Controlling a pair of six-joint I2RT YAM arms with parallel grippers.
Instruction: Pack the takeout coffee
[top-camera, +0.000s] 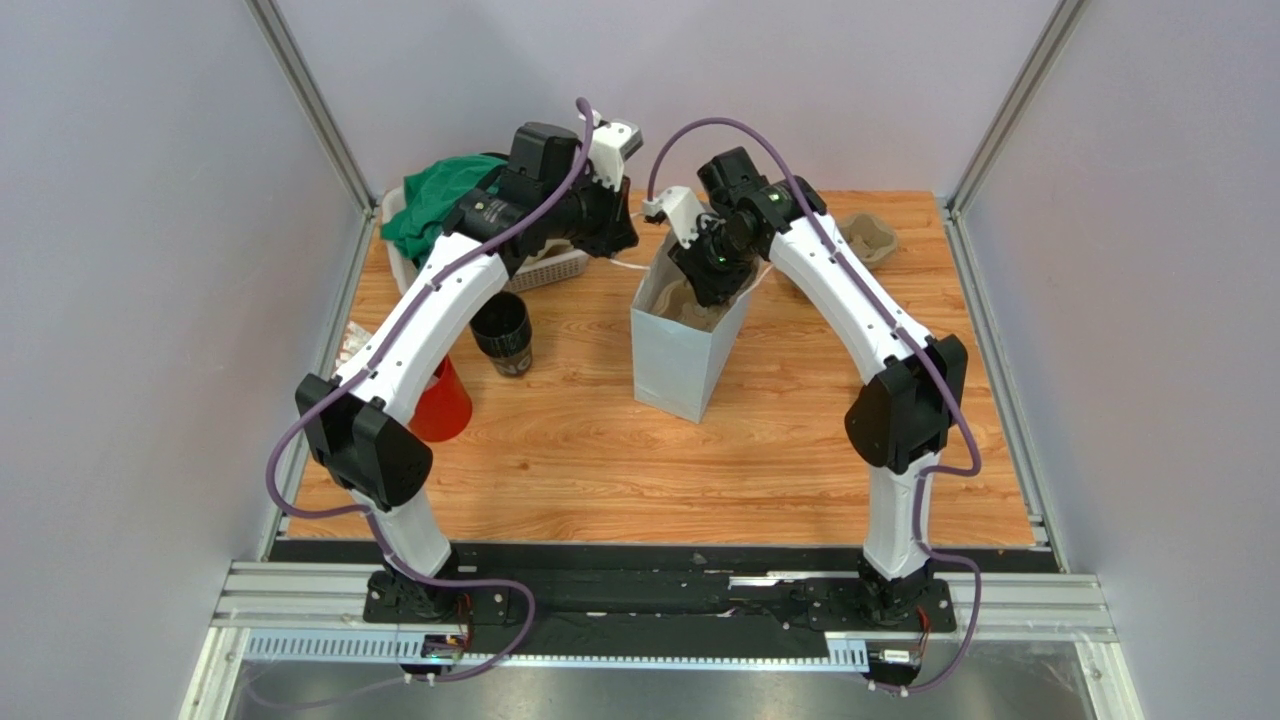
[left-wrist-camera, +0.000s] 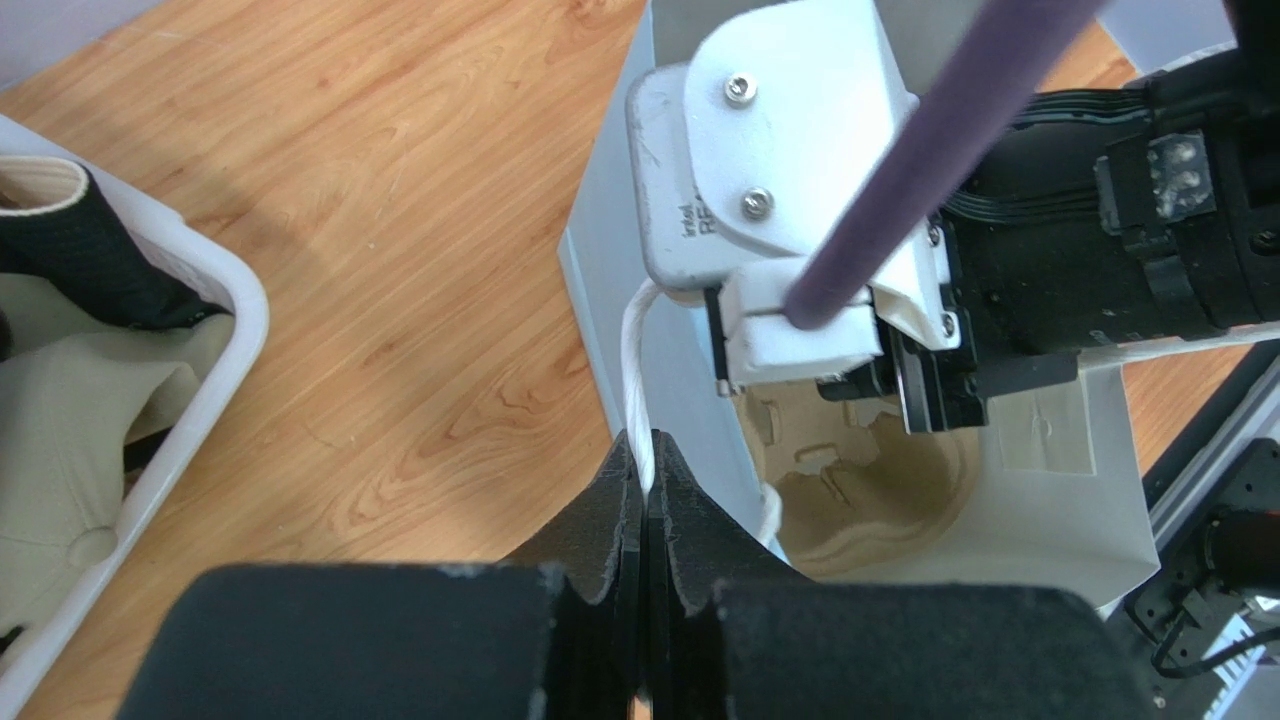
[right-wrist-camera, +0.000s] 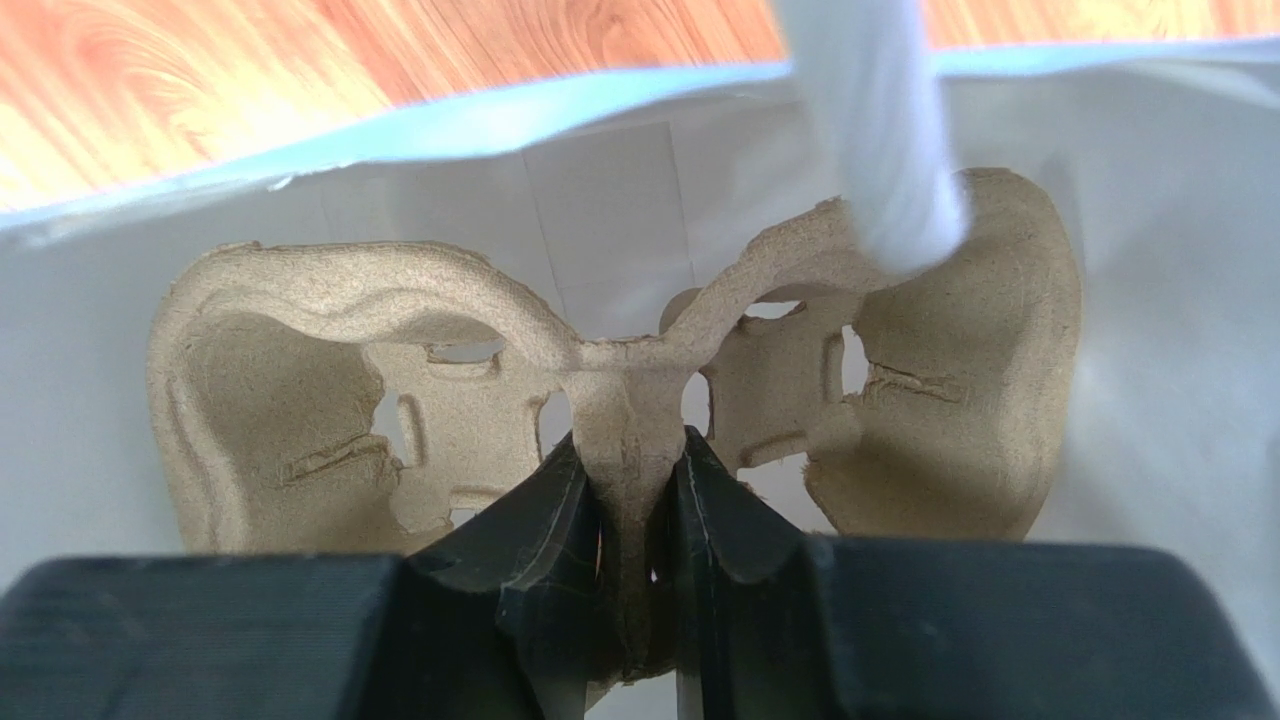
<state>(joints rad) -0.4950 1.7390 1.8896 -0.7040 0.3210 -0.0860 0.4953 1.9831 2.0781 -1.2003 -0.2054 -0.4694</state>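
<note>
Left pincer (left-wrist-camera: 643, 468) clamps white bag handle (left-wrist-camera: 634, 360); pulp tray (left-wrist-camera: 864, 495) inside bag (left-wrist-camera: 598, 270).

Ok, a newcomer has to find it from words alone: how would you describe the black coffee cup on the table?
Find the white paper bag standing mid-table, then look left of it, just in front of the white basket. The coffee cup stands upright there. It is black, unlike the red cup nearer the front edge.

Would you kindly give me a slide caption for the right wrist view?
Right pincer grips the pulp cup carrier by its centre rib inside the white paper bag.
</note>
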